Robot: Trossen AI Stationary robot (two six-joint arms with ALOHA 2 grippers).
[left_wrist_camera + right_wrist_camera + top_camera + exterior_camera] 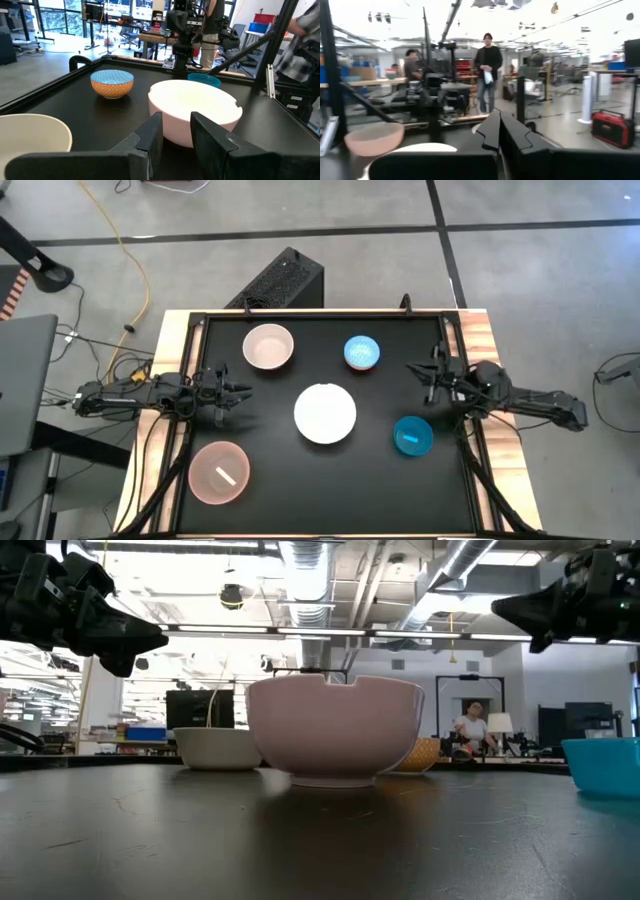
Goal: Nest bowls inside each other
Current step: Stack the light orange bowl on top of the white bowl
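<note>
Five bowls stand apart, each on its base, on the black table top (330, 480). The pale pink bowl (268, 346) and the small light blue bowl (362, 352) are at the far side. The white bowl (325, 413) is in the middle, the cyan-blue bowl (413, 435) to its right, and the large pink bowl (219, 472) at the near left. My left gripper (238, 393) hovers open at the left edge, pointing level at the white bowl (195, 112). My right gripper (412, 370) is shut at the right edge, above the table, tipped slightly up.
A black box (283, 280) stands on the floor beyond the far edge. Wooden strips (480, 340) and cables run along both table sides. People stand in the room beyond the table (487, 70). Bare black surface lies between the bowls.
</note>
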